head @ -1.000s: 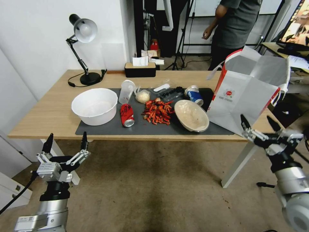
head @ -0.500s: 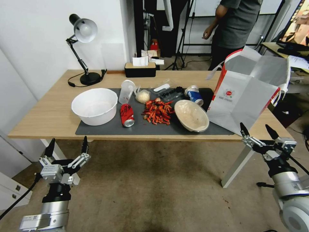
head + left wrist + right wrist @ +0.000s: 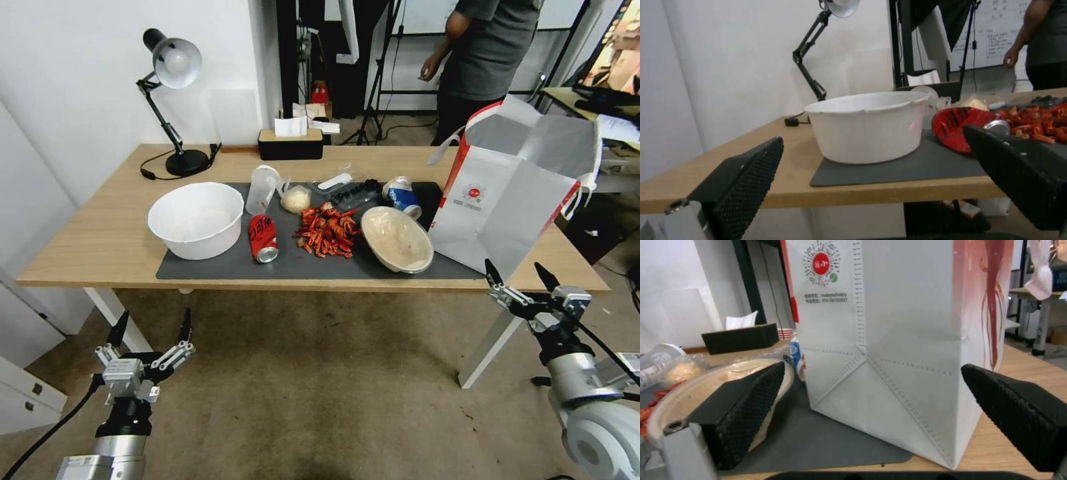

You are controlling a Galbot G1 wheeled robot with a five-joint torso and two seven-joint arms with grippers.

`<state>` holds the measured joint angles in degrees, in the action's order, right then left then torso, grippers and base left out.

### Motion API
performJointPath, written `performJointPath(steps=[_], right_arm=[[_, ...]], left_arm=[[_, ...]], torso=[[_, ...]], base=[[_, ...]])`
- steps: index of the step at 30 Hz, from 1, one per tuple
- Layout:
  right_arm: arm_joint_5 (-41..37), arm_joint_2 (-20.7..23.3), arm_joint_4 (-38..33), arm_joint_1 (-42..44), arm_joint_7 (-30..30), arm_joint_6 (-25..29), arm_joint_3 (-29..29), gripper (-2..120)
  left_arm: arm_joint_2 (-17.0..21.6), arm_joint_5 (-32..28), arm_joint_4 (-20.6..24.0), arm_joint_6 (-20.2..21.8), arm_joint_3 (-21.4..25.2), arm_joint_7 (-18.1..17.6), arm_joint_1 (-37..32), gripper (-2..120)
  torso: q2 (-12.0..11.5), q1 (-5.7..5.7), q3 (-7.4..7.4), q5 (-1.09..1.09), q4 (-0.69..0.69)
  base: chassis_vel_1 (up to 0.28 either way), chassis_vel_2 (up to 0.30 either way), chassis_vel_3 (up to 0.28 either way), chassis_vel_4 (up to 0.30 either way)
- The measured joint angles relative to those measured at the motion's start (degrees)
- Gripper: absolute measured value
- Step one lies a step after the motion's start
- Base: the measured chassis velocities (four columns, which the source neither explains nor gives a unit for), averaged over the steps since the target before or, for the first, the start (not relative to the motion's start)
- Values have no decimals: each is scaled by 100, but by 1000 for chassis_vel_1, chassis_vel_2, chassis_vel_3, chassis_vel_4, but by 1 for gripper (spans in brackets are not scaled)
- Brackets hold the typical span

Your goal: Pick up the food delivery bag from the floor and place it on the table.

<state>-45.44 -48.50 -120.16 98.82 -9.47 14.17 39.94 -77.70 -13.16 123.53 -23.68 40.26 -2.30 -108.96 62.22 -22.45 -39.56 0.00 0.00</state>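
Observation:
The food delivery bag [image 3: 513,183], white with red side panels and a small round red logo, stands upright on the right end of the table [image 3: 100,233], partly on the dark grey mat [image 3: 220,265]. In the right wrist view the food delivery bag [image 3: 902,340] stands just beyond my open fingers [image 3: 746,406]. My right gripper [image 3: 520,280] hangs open just off the table's front right edge, below the bag and apart from it. My left gripper [image 3: 152,328] is open and low over the floor [image 3: 333,387], in front of the table's left end.
On the mat lie a white bowl [image 3: 197,219], a red can [image 3: 263,238], red crayfish shells [image 3: 327,230], a tan bowl [image 3: 398,239] and a blue can [image 3: 403,197]. A black desk lamp [image 3: 172,100] and tissue box [image 3: 290,143] stand at the back. White table leg [image 3: 490,343].
Both arms have dropped. The right gripper has moved down and slightly left, away from the bag's base. The bag has stayed put.

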Motion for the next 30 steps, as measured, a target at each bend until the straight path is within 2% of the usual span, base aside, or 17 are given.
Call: performJointPath(steps=[7,30], right_arm=[[67,-101,-232,138,-122,-89,-4,100],[72,-103,-253,147,-139,-92,8,100]], left_arm=[[-42,-8,118,-9,-4,-2,20,100],[-20,-53,160,-15,13,0,33,100]], torso=[[0,0,0,-1,0],[0,0,0,0,0]], base=[[0,0,0,0],[0,0,0,0]])
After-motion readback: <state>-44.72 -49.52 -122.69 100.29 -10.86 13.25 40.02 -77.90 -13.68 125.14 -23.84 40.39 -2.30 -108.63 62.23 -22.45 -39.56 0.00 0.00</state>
